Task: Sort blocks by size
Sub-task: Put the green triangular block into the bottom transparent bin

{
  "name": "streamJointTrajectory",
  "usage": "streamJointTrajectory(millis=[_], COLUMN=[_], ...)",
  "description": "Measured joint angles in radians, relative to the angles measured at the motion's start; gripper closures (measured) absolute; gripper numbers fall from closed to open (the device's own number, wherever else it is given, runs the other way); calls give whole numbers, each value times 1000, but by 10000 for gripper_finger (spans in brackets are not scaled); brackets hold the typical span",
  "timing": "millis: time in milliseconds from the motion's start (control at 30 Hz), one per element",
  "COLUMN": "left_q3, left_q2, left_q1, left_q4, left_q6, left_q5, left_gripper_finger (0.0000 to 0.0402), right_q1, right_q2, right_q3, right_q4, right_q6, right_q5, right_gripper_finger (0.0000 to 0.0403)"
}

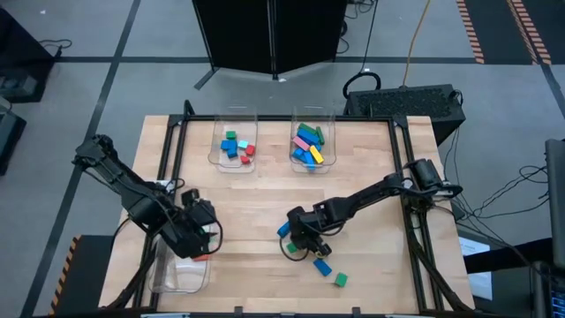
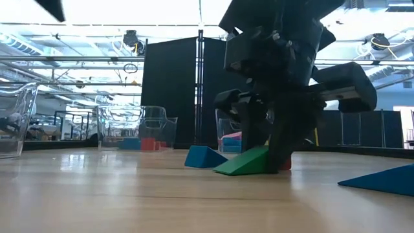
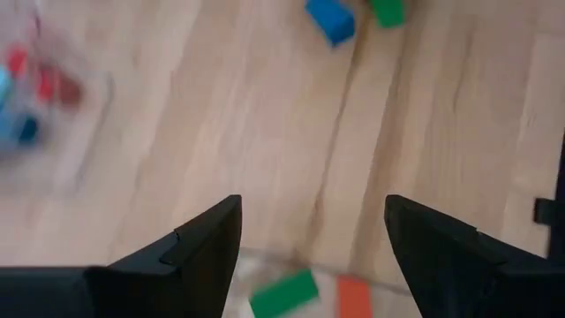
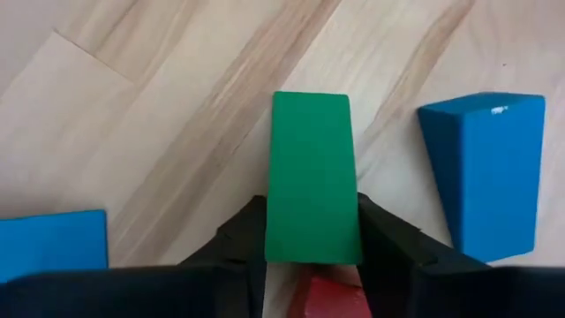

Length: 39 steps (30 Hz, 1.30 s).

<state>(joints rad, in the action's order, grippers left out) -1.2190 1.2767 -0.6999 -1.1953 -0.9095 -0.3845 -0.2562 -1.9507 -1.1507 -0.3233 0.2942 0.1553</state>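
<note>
While our right gripper is down on the counter near its front middle, its fingers pinch a green block by the long sides, with a red block tucked just under them. Blue blocks lie on either side, one just beside the green and another a little farther off. To do this step well, we judge we should lift the green block straight up before swinging, so it clears its neighbours and does not drag the red one along.

Our left gripper hangs with fingers spread over the clear bin at the counter's front left, where a green block and an orange-red one already lie.

Farther back, two clear bins hold sorted blocks: the left one short pieces, the right one longer pieces. Two more blocks wait near the front edge.

We can read no brands, labels or writing anywhere.
</note>
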Motion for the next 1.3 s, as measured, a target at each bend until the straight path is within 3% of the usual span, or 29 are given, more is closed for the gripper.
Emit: streamJointTrajectory(millis=[200, 300, 700, 867, 1067, 1300], left_q3=[0, 0, 0, 0, 0, 0], left_q2=[12, 39, 244, 308, 348, 408], left_q1=[15, 20, 57, 57, 57, 66], left_q4=[153, 226, 472, 492, 551, 684], left_q6=[285, 411, 782, 820, 843, 1045], left_q5=[-124, -166, -175, -205, -248, -247], left_gripper_finger=[123, 123, 123, 123, 123, 123], right_q1=[2, 9, 53, 94, 150, 157], right_q2=[6, 16, 31, 32, 32, 32], right_q3=[2, 5, 5, 30, 95, 137], right_q4=[1, -5, 92, 248, 501, 733], right_q6=[-18, -23, -52, -66, -181, -315], right_q5=[42, 112, 341, 454, 454, 479], right_gripper_finger=[275, 264, 276, 277, 276, 276])
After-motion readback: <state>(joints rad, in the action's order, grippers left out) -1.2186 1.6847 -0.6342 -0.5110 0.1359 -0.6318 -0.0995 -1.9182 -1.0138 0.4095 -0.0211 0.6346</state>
